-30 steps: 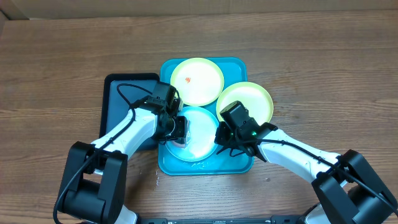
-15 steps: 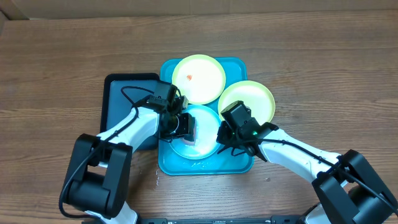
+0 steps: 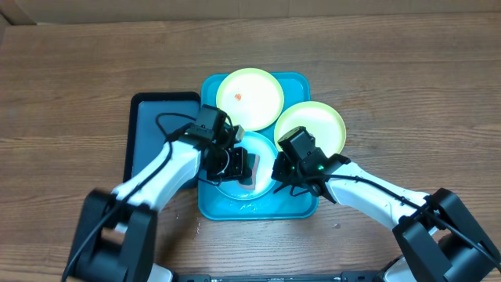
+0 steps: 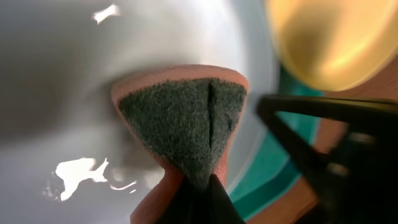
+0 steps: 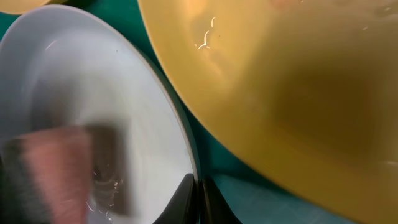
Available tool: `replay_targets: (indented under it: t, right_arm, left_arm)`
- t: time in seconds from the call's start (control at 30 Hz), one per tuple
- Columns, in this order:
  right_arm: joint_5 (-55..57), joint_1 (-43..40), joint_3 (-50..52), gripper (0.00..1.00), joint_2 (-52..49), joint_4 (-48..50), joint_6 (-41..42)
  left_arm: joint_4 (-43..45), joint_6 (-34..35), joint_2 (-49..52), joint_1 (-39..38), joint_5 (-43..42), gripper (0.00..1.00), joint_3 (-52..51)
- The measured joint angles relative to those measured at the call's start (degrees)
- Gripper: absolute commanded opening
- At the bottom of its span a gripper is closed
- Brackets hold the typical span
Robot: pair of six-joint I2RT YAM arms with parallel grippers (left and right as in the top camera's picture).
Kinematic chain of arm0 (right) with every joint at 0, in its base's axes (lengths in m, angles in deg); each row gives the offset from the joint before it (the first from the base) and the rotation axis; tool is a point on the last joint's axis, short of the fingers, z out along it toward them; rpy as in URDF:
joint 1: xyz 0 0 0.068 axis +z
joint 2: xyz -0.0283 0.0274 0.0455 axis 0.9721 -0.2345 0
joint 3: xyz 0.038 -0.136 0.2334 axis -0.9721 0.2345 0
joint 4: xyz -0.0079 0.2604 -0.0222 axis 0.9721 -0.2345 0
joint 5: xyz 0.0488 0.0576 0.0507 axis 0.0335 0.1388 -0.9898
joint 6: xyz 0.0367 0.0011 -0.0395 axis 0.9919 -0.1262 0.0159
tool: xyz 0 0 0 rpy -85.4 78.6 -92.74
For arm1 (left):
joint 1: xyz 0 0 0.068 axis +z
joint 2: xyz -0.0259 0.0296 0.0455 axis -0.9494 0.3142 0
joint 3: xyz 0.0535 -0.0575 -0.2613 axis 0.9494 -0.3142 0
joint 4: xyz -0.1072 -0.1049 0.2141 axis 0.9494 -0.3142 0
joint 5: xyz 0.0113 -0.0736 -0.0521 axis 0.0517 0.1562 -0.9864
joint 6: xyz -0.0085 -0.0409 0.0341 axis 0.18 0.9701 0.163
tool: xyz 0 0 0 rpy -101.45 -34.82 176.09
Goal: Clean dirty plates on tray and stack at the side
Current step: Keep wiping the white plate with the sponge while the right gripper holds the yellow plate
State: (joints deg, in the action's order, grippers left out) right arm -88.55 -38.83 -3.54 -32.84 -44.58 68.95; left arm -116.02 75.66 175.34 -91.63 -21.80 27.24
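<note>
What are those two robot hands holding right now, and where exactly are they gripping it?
The left hand pinches a pink-and-green sponge by one end. The right hand pinches the light blue plate at its rim.

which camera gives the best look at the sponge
Left wrist view: the sponge sits large and sharp, dark scrub face and pink foam edge clear, pinched in the left claw against the light blue plate. Overhead shows only a small dark patch beside that claw. Right wrist shows it as a blur.
</note>
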Motion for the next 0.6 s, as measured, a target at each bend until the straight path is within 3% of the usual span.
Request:
replay_targets:
  t: [0.23,0.6]
  right_arm:
    - [-0.87,0.31,0.0,0.04,0.0,0.07,0.04]
    - [-1.09,0.33,0.0,0.04,0.0,0.17,0.04]
  left_arm:
    - [-0.26,-0.2,-7.87,-1.09,8.68,0.04,0.0]
    - [-4.48,-1.44,0.39,-1.07,24.5,0.04,0.0]
